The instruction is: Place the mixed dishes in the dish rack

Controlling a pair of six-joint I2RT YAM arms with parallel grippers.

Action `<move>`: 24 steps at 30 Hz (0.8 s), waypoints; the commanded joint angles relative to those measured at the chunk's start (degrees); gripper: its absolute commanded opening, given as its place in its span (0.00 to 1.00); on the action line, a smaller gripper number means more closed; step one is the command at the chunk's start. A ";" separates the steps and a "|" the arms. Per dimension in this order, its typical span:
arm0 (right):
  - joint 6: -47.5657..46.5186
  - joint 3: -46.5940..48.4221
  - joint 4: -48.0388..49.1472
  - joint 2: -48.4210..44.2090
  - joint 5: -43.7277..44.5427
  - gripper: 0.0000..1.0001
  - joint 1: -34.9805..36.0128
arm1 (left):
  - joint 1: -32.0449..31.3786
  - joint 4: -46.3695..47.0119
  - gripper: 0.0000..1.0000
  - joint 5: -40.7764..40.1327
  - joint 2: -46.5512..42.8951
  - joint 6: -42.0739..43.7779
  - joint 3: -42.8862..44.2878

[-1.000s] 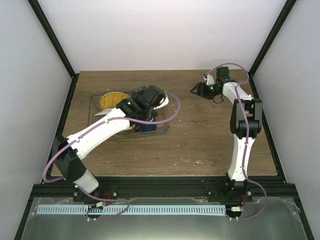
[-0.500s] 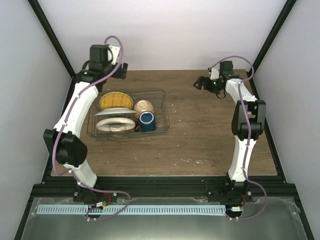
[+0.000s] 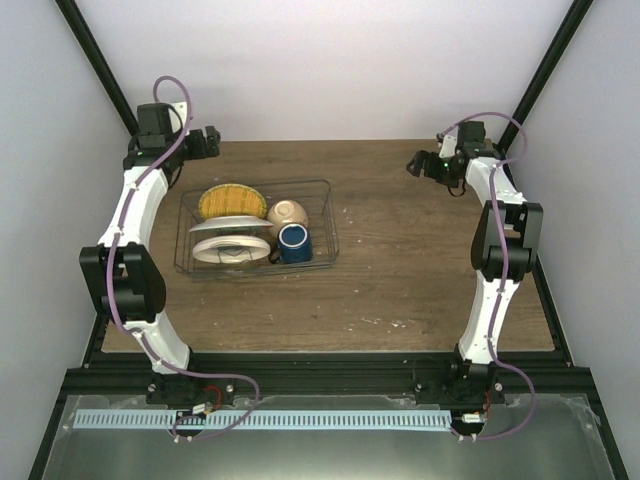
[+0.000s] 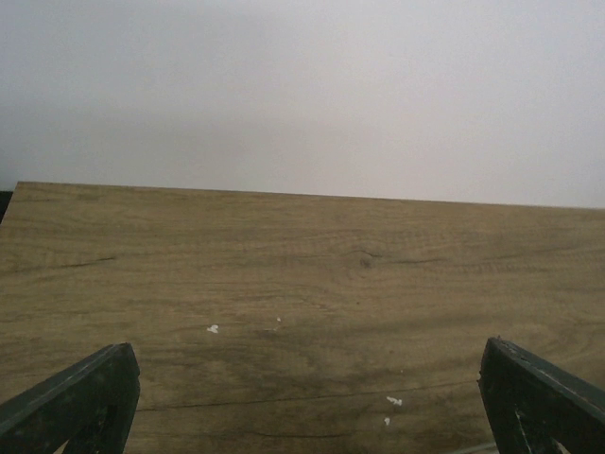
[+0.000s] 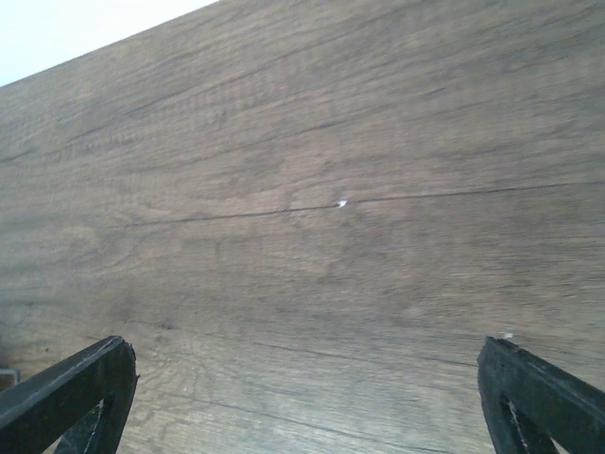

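Observation:
The dish rack [image 3: 331,215] is a dark wire basket at the left middle of the table. Inside it stand a yellow-orange plate [image 3: 226,200], a small cream bowl [image 3: 287,212], a dark blue mug [image 3: 293,243] and two pale plates [image 3: 232,226] lying one before the other. My left gripper [image 3: 212,141] hangs open at the back left corner, beyond the rack, with only bare wood between its fingers [image 4: 85,397]. At the back right my right gripper [image 3: 414,163] is open too, over bare wood, and its fingers [image 5: 539,397] are empty.
The wooden table [image 3: 420,260] ends at a white back wall, with black frame posts [image 3: 105,80] at both back corners. Both arms reach along the table's side edges. A metal ledge [image 3: 320,450] lies in front of the arm bases.
My left arm has lifted off the rack and swung to the back left corner, uncovering the dishes. My right gripper has opened wider and drawn back toward the right corner.

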 commanded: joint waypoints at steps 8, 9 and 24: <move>0.82 7.57 -2.37 0.57 3.70 1.00 -4.37 | 6.50 -0.36 1.00 1.87 8.22 -3.40 5.73; 0.90 7.73 -2.37 0.77 3.68 1.00 -4.57 | 6.53 -0.50 1.00 1.58 8.64 -3.45 5.90; 1.28 9.36 -2.37 2.48 3.65 1.00 -5.65 | 7.90 1.75 1.00 0.49 7.71 -2.98 2.98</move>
